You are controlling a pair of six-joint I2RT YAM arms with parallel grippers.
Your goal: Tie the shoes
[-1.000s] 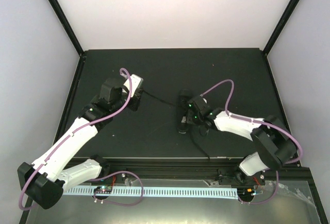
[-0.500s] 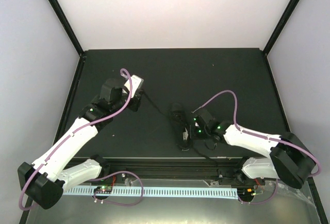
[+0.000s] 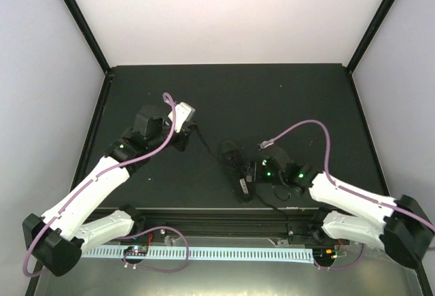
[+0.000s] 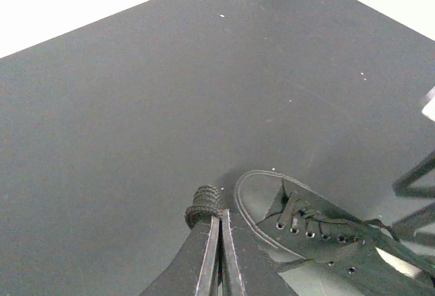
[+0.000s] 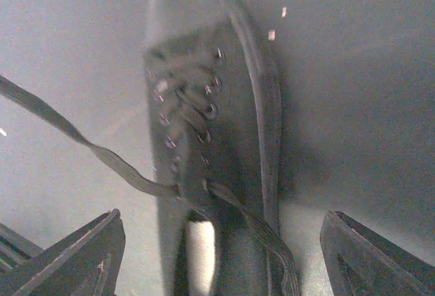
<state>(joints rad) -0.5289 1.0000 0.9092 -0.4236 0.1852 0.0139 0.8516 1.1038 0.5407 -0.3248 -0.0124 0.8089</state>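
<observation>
The overhead view is lit brightly and evenly; the pale walls (image 3: 41,71) are nearly washed out and the black table (image 3: 272,99) is rendered dull. In the left wrist view focus is sharp, and a soft shadow is thrown beside the shoe (image 4: 319,235). The right wrist view is dim, grainy and blurred.

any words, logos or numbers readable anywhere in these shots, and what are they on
No text can be read in any view.
Pale patch on the insole of the shoe: possibly a label, too blurred to read.
Shoe upper and lace: no print visible.
</observation>
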